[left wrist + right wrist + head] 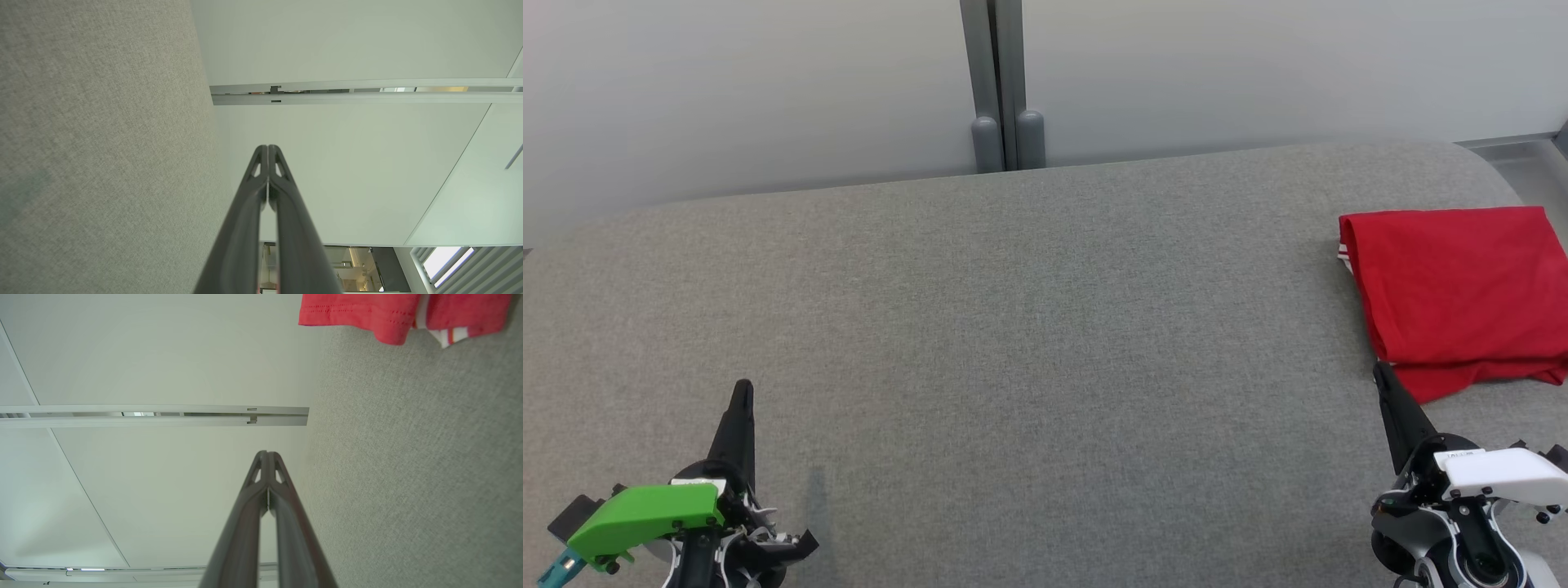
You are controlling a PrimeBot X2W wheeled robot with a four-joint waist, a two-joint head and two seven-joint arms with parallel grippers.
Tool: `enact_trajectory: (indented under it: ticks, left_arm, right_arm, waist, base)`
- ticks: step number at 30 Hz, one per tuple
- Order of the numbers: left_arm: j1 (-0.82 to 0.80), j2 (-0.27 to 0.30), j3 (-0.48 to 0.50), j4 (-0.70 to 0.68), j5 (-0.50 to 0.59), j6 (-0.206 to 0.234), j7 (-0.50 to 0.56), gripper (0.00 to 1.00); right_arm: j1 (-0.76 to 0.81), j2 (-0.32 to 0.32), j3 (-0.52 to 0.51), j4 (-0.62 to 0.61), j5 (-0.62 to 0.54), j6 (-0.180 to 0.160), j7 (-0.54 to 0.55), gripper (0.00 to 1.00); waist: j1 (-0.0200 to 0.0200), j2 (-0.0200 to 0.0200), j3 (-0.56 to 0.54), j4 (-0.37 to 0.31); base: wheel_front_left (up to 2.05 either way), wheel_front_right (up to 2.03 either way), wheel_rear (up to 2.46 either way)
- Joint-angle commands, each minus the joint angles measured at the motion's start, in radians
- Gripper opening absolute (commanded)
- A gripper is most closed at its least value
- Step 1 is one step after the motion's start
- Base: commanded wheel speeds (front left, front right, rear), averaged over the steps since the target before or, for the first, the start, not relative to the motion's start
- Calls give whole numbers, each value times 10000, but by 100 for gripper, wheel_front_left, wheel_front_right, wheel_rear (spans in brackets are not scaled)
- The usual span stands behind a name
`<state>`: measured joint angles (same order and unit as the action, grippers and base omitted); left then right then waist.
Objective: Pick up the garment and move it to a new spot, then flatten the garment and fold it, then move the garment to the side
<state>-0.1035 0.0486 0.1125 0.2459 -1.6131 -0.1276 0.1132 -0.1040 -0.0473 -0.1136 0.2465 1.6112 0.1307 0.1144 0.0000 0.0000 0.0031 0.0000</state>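
The folded red garment [1454,286] lies at the far right of the grey surface [1045,327]; my right gripper [1379,369], fingers pressed together, has its tip at the garment's near corner. My left gripper [742,387], likewise closed, sits lower left, well apart from the garment.

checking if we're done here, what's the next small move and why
Probably just leave both arms parked: the red jersey lies folded at the right side of the grey cushion, and the left tool and right tool are shut, holding nothing.
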Motion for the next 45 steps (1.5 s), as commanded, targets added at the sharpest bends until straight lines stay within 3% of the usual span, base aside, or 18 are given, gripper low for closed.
enact_trajectory:
  ticks: [1,45]
  left_arm:
    - [-119,58,32,-11,-12,-64,34,0]
    - [-121,45,42,-12,3,-64,46,0]
  right_arm:
    - [-85,-55,-24,-45,34,0,30,0]
    - [-83,-56,-22,-45,35,0,28,0]
  waist:
    - [0,0,0,0]
    - [0,0,0,0]
  base:
    - [0,0,0]
    - [0,0,0]
